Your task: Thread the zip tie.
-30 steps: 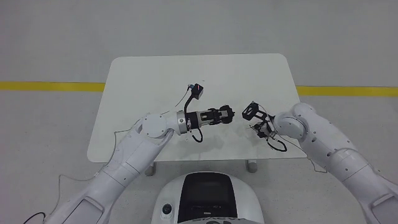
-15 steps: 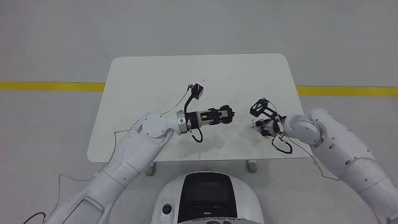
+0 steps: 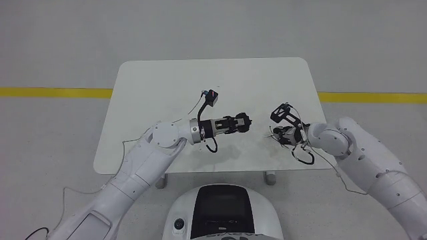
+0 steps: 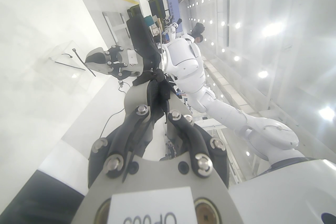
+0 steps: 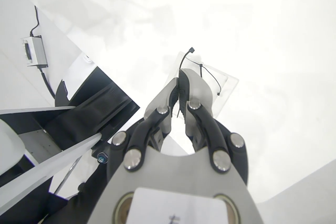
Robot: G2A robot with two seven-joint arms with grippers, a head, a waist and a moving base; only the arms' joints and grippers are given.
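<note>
The right jaws clamp the zip tie (image 5: 184,57); the left jaws are pressed together.

Table (image 3: 167,80) white. Zip tie (image 5: 191,50) black. Loose tie (image 5: 210,77) black. Tray (image 5: 229,82) clear. Right gripper (image 5: 178,88), left gripper (image 4: 157,83): grey fingers, black pads, black links. Floor (image 3: 200,27) pale grey, yellow stripes (image 3: 53,92).

Bright even light; wrist views hazy, perhaps glare from ceiling lights (image 4: 271,28).
</note>
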